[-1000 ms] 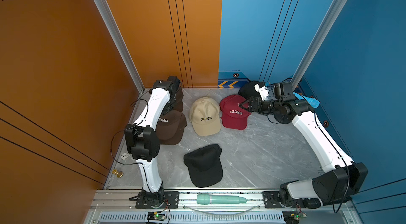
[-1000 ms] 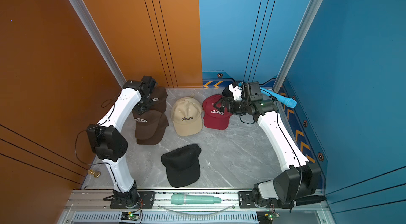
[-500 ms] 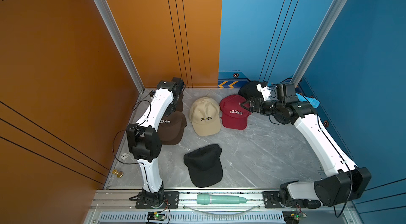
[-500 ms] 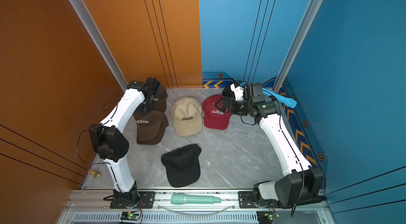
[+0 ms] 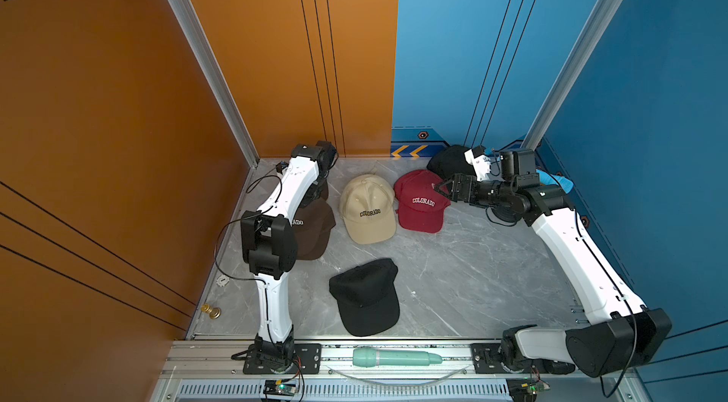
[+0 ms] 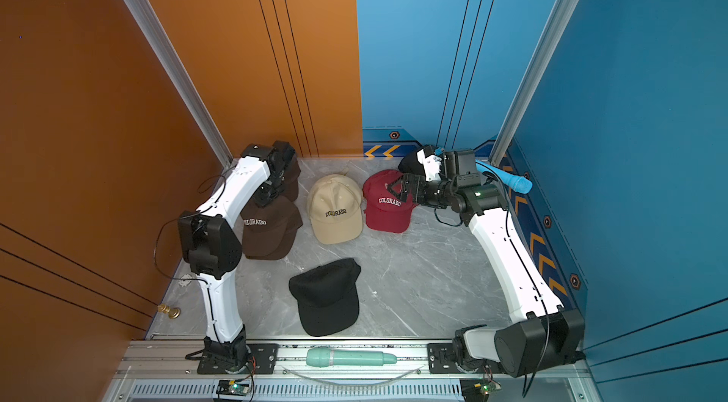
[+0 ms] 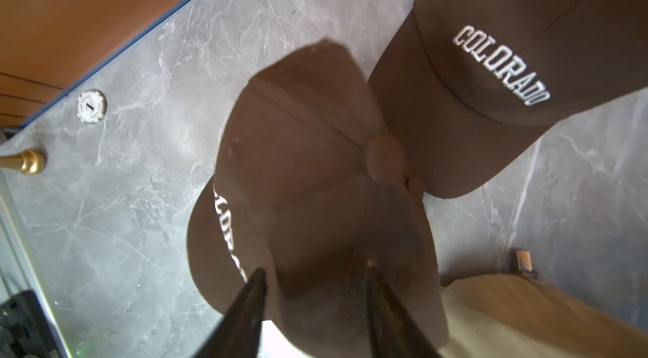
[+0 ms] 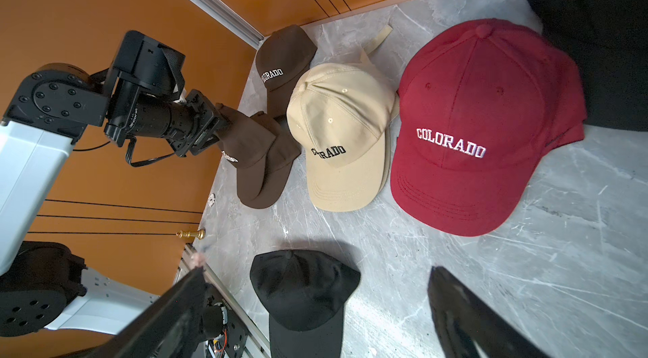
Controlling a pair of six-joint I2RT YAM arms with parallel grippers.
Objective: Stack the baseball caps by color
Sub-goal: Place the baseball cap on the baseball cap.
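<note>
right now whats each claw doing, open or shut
left claw: open, tips either side of the brown cap
right claw: open, empty, beside the red cap

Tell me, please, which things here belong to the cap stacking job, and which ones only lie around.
Belong to the job: brown caps, beige caps, red caps, front black cap, back black cap.

Only lying around: gold chess piece, white round token, green handle on the front rail, blue stick by the blue wall.
</note>
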